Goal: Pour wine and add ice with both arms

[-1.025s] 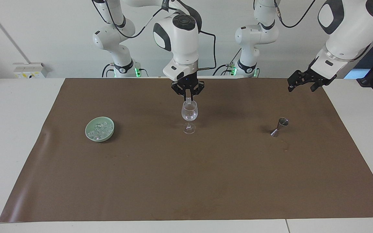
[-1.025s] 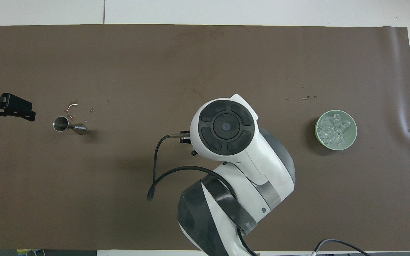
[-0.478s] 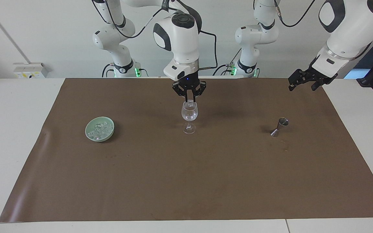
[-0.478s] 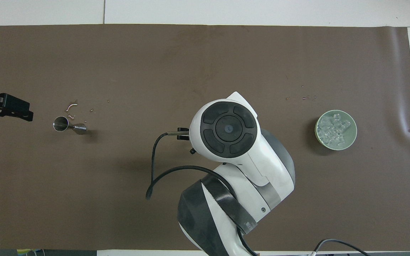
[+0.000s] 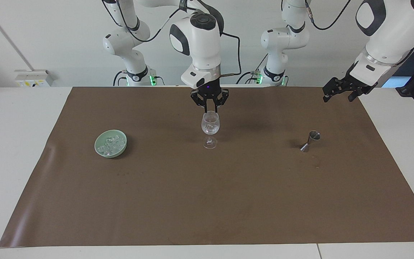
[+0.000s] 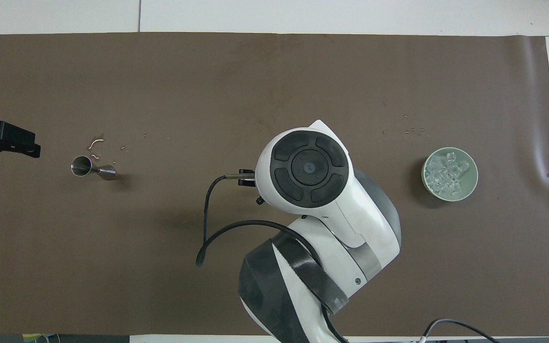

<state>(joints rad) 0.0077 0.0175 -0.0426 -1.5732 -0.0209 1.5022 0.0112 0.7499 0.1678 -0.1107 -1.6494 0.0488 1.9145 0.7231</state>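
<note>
Right gripper (image 5: 210, 108), fingers slightly apart and empty, hangs over the wine glass (image 5: 210, 124); ice (image 5: 110, 145) sits in the green bowl (image 5: 101, 151), well apart toward the right arm's end

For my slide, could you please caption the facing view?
Right gripper hangs over the wine glass; ice fills the green bowl.

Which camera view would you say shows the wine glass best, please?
The facing view: the wine glass stands fully visible there, bowl, stem and foot, directly under the right end effector. The overhead view shows none of it, because the right arm covers that spot.
</note>
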